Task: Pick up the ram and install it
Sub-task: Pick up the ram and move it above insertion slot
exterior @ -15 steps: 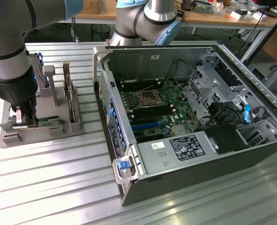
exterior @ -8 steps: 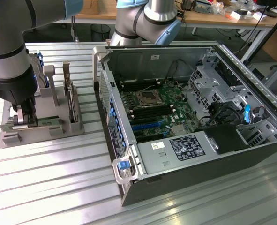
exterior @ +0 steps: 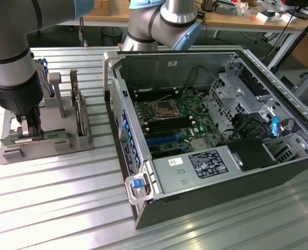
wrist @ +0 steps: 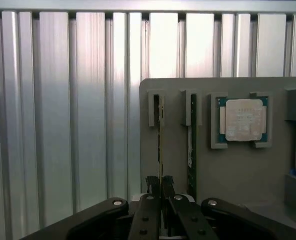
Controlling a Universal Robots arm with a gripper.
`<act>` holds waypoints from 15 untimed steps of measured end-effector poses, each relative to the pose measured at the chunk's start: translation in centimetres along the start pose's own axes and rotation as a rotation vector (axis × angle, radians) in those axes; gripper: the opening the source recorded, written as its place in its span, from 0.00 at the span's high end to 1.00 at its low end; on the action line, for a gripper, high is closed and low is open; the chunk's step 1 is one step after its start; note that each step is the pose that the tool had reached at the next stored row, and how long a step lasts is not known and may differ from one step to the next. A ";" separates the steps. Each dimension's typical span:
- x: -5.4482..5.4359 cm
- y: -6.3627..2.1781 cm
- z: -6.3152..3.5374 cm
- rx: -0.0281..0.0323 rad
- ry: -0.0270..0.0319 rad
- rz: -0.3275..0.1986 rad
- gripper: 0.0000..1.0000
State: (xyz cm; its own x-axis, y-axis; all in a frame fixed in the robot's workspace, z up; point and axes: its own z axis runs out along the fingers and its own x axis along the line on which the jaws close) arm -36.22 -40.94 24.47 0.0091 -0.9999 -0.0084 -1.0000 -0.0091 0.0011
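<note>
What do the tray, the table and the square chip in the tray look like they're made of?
Tray: matte grey with moulded slots, likely plastic, perhaps printed. Table: ribbed bare metal with a brushed sheen, probably aluminium. Square chip: dull silver metal lid on a green board rim.

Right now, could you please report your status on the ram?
Jaws shut on the ram. Ram on edge in tray slot. Second stick beside it, apart.

A ribbed metal counter (exterior: 54, 208) gleams with pale reflections; beyond its far edge, a cluttered wooden desk (exterior: 226, 22) stands over a black bin (exterior: 112, 36).
</note>
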 end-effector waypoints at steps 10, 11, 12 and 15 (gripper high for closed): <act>0.0 -0.37 -0.85 0.0000 -0.0031 -0.012 0.87; 0.0 -0.38 -0.92 0.0000 -0.0038 -0.013 0.87; 0.0 -0.39 -0.97 0.0000 -0.0041 -0.014 0.87; 0.0 -0.42 -1.14 0.0000 -0.0053 -0.016 0.87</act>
State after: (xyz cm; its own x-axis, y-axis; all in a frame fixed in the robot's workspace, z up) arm -35.80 -40.94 25.61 0.0253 -0.9996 -0.0137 -0.9997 -0.0253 0.0009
